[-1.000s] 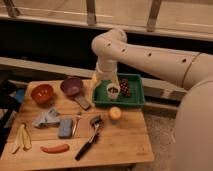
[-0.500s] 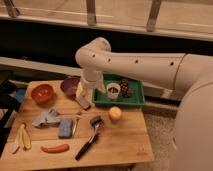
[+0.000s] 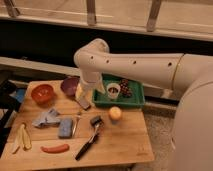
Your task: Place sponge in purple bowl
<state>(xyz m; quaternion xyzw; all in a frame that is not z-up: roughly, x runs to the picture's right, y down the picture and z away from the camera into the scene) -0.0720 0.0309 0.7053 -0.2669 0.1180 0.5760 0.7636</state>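
Your arm (image 3: 135, 65) has swung left over the last second, off the green tray (image 3: 134, 102) and toward the purple bowl (image 3: 70, 86); nothing on the tabletop (image 3: 127, 142) has shifted.

The sponge (image 3: 65, 127), a blue rounded block, lies flat in the left half of the table, nearer the near edge than the far one. It is untouched and well apart from the purple bowl, which stands upright by the far edge, left of centre.

Your gripper (image 3: 82, 99) hangs high just to the right of that bowl, pointing down at a grey slab (image 3: 84, 104) lying tilted on the wood. Gripper and slab run together in this view, so you cannot tell whether they touch, but the gripper is parted.

Just left of the sponge lies a crumpled bluish cloth (image 3: 46, 118), and just right of it a thin silvery utensil (image 3: 76, 124). A red bowl (image 3: 42, 93) sits beside the purple one, toward the far left corner.

The green tray fills the far right corner and holds a white cup (image 3: 113, 91) with a dark cluster (image 3: 125, 90) beside it. An orange (image 3: 115, 113) rests on the wood just in front of the tray's near wall.

A black brush (image 3: 89, 140) lies slantwise in the middle toward the near edge, a red pepper (image 3: 55, 148) lies along the near edge, and a banana (image 3: 22, 137) lies at the left edge near the near left corner.
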